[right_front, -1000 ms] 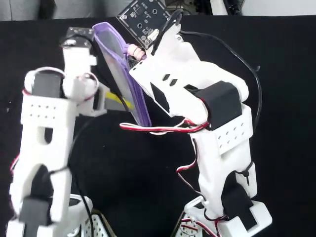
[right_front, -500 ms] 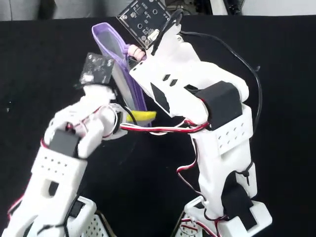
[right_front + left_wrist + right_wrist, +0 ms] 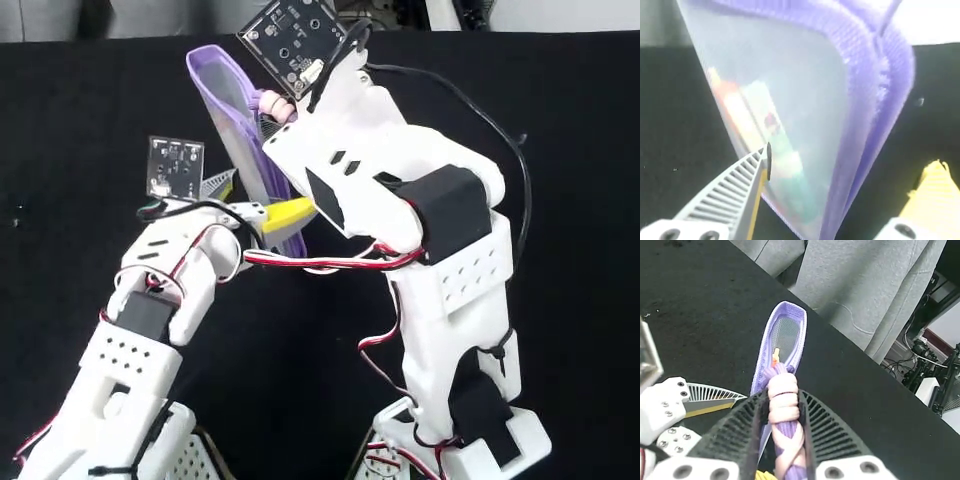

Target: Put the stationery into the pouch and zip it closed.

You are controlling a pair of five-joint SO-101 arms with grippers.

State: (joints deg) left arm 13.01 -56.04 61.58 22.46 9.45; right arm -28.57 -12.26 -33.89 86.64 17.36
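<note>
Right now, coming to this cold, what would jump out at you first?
The purple pouch stands out first: it is held up on edge over the black table by the right hand, which is clamped on its pink-and-purple cord. Next is the left hand, open astride the pouch's lower end, one finger on each side. Blurred coloured shapes show through its clear wall.

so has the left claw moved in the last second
Yes. The left claw swung rightwards and now straddles the lower part of the pouch, which stayed put.
</note>
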